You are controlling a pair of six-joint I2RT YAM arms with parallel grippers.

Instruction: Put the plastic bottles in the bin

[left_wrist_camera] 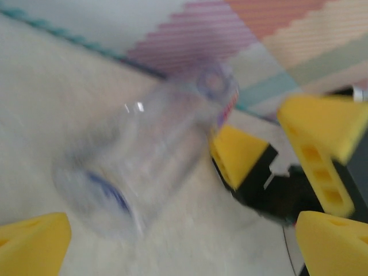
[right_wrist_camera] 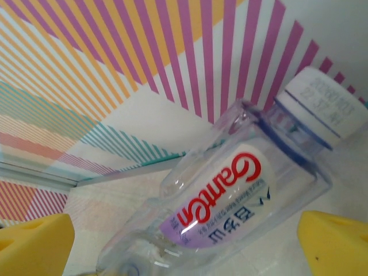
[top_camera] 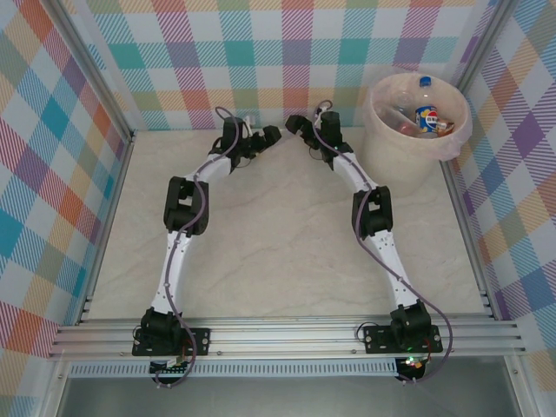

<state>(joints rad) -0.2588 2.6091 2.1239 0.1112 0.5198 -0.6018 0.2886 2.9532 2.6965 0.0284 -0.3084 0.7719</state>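
Observation:
A clear plastic bottle (right_wrist_camera: 230, 195) with a white cap and a red-lettered white and purple label lies on its side on the table near the back wall. My right gripper (right_wrist_camera: 184, 247) is open, with a yellow fingertip on each side of the bottle and not touching it. In the left wrist view the same kind of bottle (left_wrist_camera: 149, 155) is blurred and lies ahead of my open left gripper (left_wrist_camera: 184, 244). Beyond it are the right gripper's yellow fingers (left_wrist_camera: 238, 150). From above, the left gripper (top_camera: 268, 136) and right gripper (top_camera: 294, 126) face each other closely. The bin (top_camera: 400, 161) at the back right holds several bottles (top_camera: 426, 115).
The chequered back wall (top_camera: 287, 61) stands just behind both grippers. Metal frame rails (top_camera: 113, 217) run along the table's sides. The bin's pinkish bag (top_camera: 452, 143) hangs over its rim, close to the right wall. Bare cream tabletop (top_camera: 278, 252) lies between the two arms.

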